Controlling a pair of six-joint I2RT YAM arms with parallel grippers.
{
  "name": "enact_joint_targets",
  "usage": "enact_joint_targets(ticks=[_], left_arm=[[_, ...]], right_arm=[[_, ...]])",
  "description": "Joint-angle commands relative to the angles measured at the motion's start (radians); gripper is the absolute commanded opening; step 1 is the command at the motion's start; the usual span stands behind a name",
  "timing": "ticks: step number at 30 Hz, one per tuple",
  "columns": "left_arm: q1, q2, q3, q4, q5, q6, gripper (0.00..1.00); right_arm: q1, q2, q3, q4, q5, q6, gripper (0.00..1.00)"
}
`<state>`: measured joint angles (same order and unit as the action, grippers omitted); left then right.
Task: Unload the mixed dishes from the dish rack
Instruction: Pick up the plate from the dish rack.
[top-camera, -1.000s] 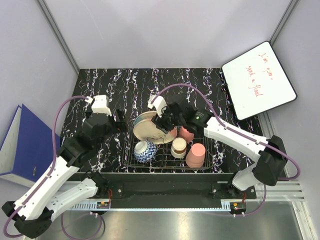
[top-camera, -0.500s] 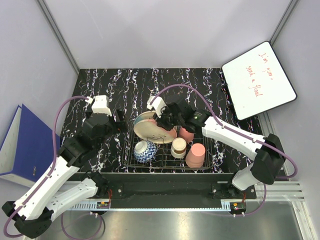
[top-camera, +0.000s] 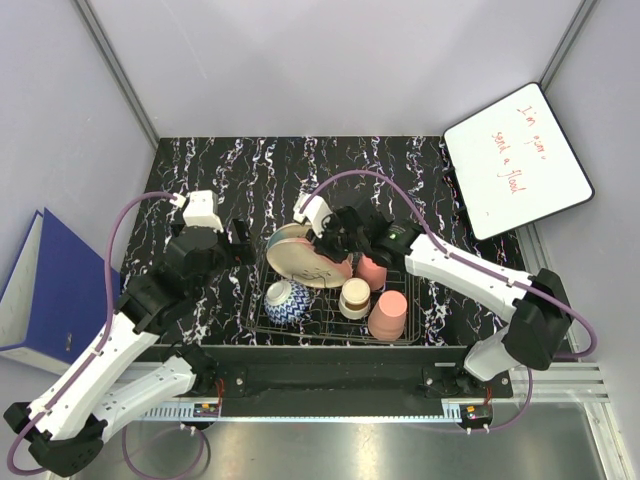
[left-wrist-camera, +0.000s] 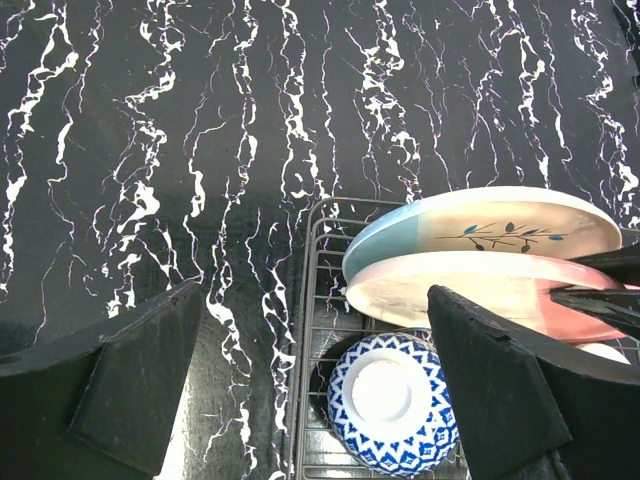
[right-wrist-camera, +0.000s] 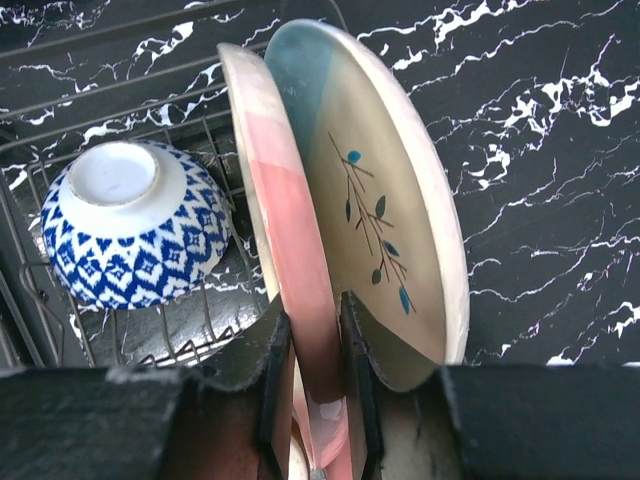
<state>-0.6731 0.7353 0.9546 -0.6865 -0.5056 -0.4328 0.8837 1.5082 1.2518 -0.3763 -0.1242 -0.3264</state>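
Note:
The dish rack (top-camera: 330, 333) sits at the table's middle front. Two plates stand on edge at its far left: a pink/cream plate (right-wrist-camera: 290, 210) and a light blue/cream plate (right-wrist-camera: 380, 190) with a leaf mark. My right gripper (right-wrist-camera: 313, 310) is shut on the pink/cream plate's rim, one finger between the two plates. A blue-and-white bowl (top-camera: 288, 302) lies upside down in the near left corner. A cream cup (top-camera: 355, 297) and two pink cups (top-camera: 388, 313) stand to its right. My left gripper (left-wrist-camera: 320, 370) is open and empty, above the rack's left edge (left-wrist-camera: 305, 300) and the bowl (left-wrist-camera: 390, 415).
A whiteboard (top-camera: 517, 160) with red writing leans at the table's back right. A blue binder (top-camera: 40, 290) lies off the table at the left. The black marbled tabletop (top-camera: 250, 170) stretches behind and left of the rack.
My right gripper has shifted slightly on the plates, and the rack's cups and bowl have moved a little to the left. My left arm has not moved.

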Motion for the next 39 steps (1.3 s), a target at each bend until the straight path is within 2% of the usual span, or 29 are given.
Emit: enact_joint_targets(ticks=[1, 15, 28, 39], left_arm=[[-0.002, -0.001, 0.006, 0.041, -0.013, -0.012, 0.99], [-0.002, 0.018, 0.007, 0.058, -0.004, -0.017, 0.99], [-0.002, 0.033, 0.015, 0.070, -0.011, -0.007, 0.99], [-0.002, 0.052, 0.033, 0.088, -0.017, 0.002, 0.99]], right_arm=[[0.003, -0.060, 0.046, -0.045, 0.014, 0.026, 0.00], [0.000, -0.092, 0.198, -0.154, 0.043, -0.051, 0.00], [-0.014, -0.100, 0.279, -0.173, 0.040, -0.074, 0.00], [-0.068, -0.121, 0.527, -0.269, 0.024, -0.065, 0.00]])
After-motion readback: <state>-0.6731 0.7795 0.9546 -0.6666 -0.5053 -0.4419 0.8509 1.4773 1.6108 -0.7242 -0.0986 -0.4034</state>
